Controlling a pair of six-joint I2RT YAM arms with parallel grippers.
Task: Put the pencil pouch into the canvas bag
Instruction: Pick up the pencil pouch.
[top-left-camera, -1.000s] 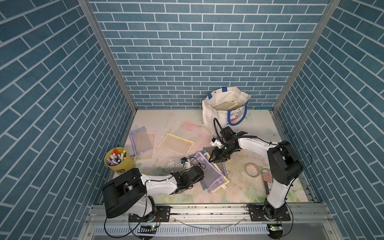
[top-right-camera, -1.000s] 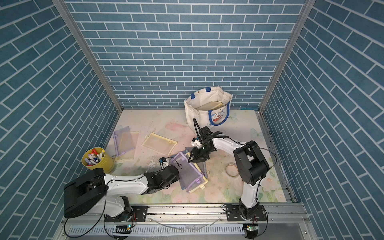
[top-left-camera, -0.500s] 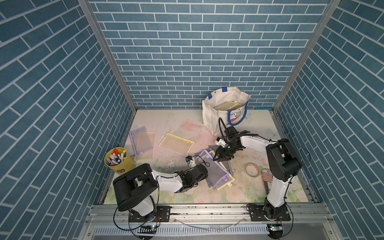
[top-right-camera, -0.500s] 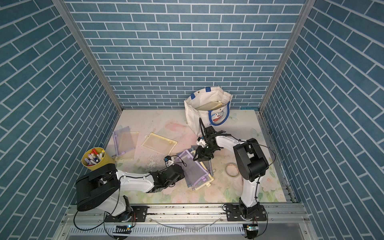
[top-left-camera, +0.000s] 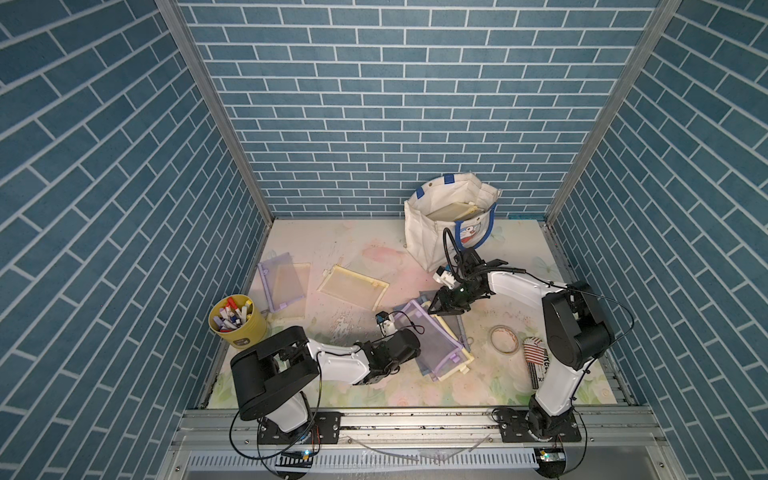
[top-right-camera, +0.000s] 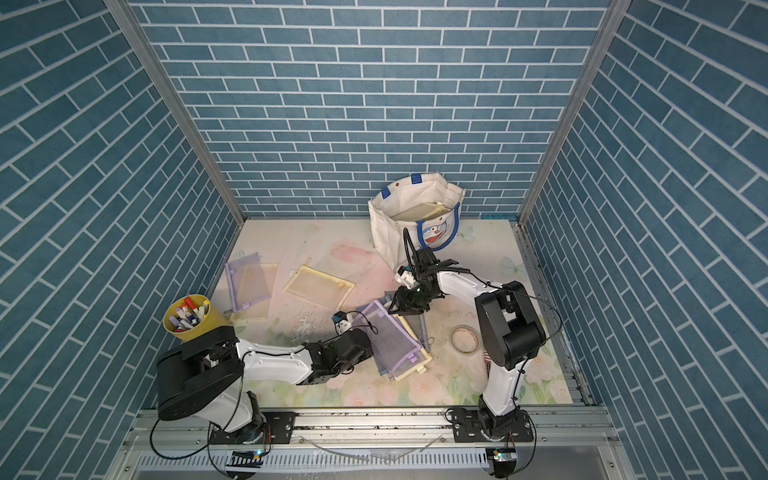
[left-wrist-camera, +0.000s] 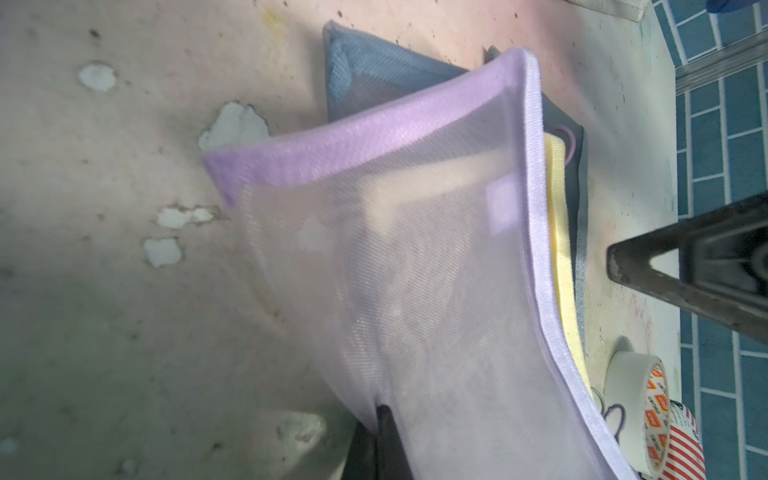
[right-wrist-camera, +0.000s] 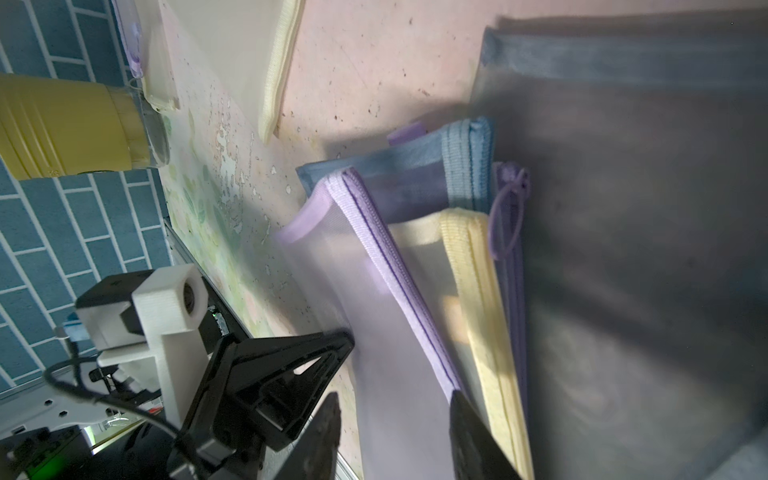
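Note:
The pencil pouch (top-left-camera: 434, 337) (top-right-camera: 395, 337) is purple mesh and tops a stack of yellow, blue and purple pouches at mid table. My left gripper (top-left-camera: 417, 348) (left-wrist-camera: 384, 409) is shut on its near edge and holds that side lifted and bowed (left-wrist-camera: 415, 291). My right gripper (top-left-camera: 432, 309) (right-wrist-camera: 394, 399) hovers open at the pouch's far corner, its jaws standing apart on either side of the zipper edge (right-wrist-camera: 374, 291). The canvas bag (top-left-camera: 428, 239) (top-right-camera: 390, 241) stands upright and open at the back, just behind the right wrist, with a yellow pouch inside.
A yellow cup of markers (top-left-camera: 237, 322) stands at the left edge. A purple pouch (top-left-camera: 282, 282) and a yellow pouch (top-left-camera: 353, 286) lie flat behind the left arm. A tape roll (top-left-camera: 503, 338) and a striped item (top-left-camera: 536, 359) lie by the right arm's base.
My left arm has swung its elbow and carried the gripped pouch edge slightly right. The right gripper stays near the pouch's far corner, still open.

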